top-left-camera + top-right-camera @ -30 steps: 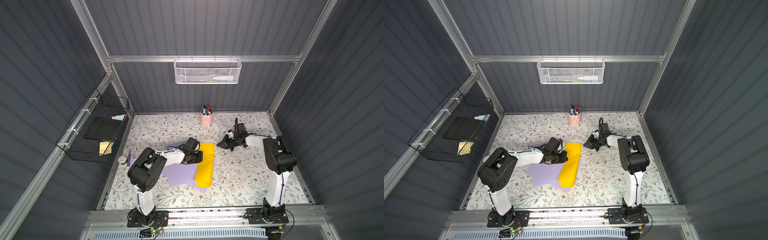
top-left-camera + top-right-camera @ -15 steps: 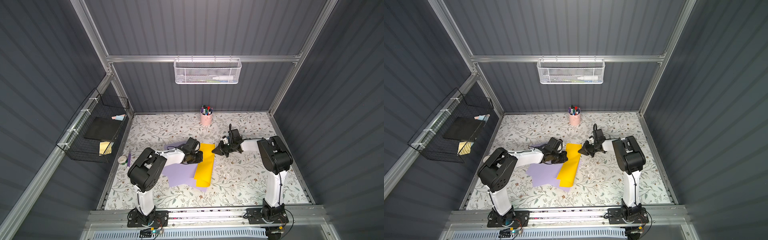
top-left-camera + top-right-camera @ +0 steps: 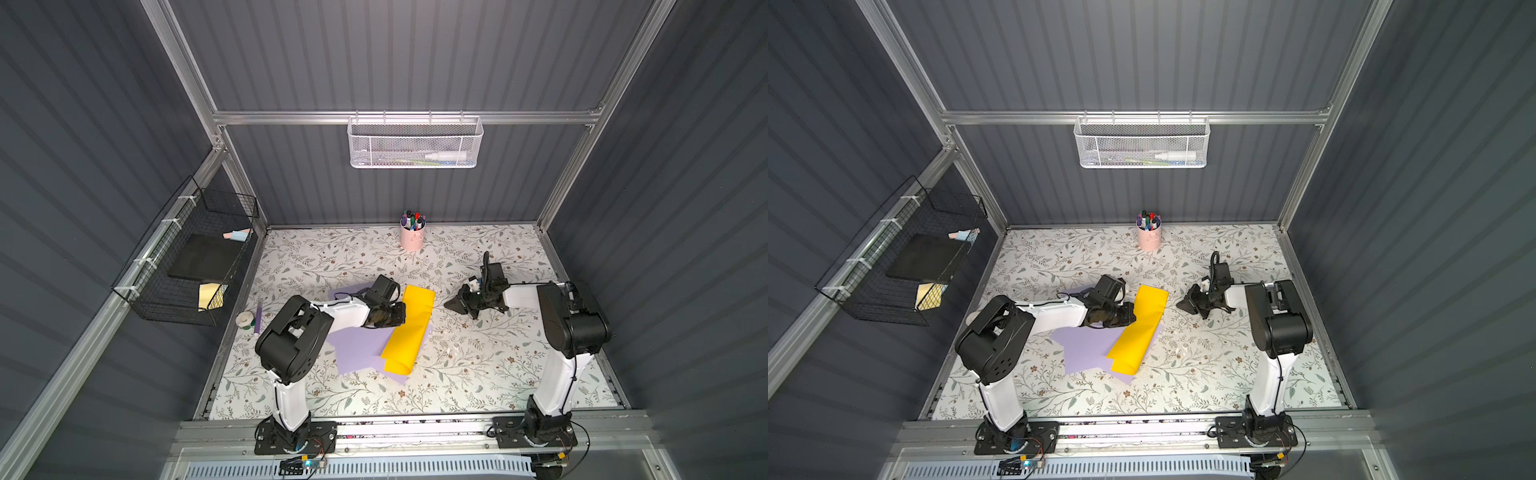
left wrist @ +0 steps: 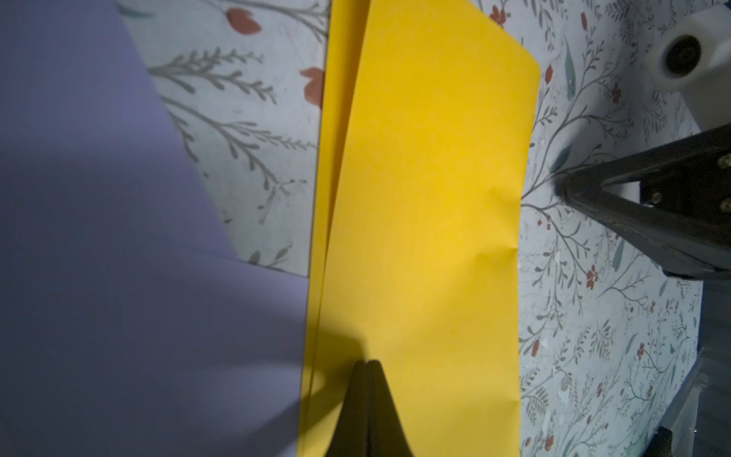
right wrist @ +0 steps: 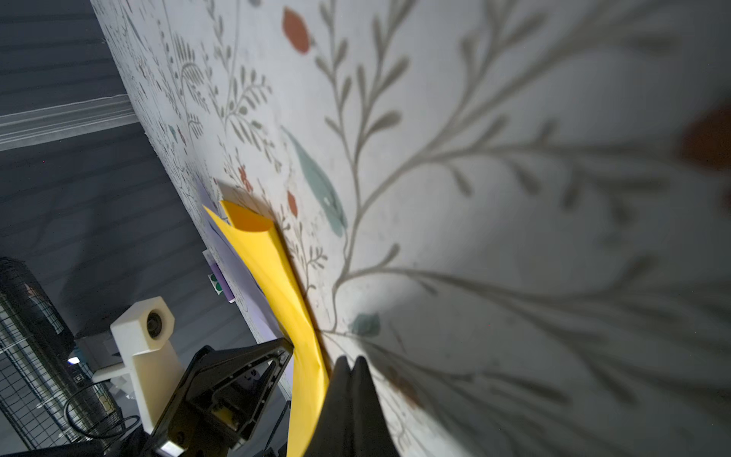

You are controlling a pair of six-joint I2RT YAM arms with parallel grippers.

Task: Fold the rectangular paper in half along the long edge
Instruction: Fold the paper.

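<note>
The yellow paper lies folded lengthwise on the floral table, partly over purple sheets. Its two layers gape a little at one end, and the fold stands rounded at the front end. My left gripper is shut, its tip pressing down on the paper near the open long edge. My right gripper is shut and holds nothing. Its tip rests on the table just right of the paper's folded edge.
A pink cup of markers stands at the back. A tape roll and a purple pen lie by the left edge. A black wire basket hangs on the left wall, a white mesh basket on the back wall.
My right gripper moved left to the paper's right edge, then slid back a little to the right and toward the front. The left arm has stayed where it was.
</note>
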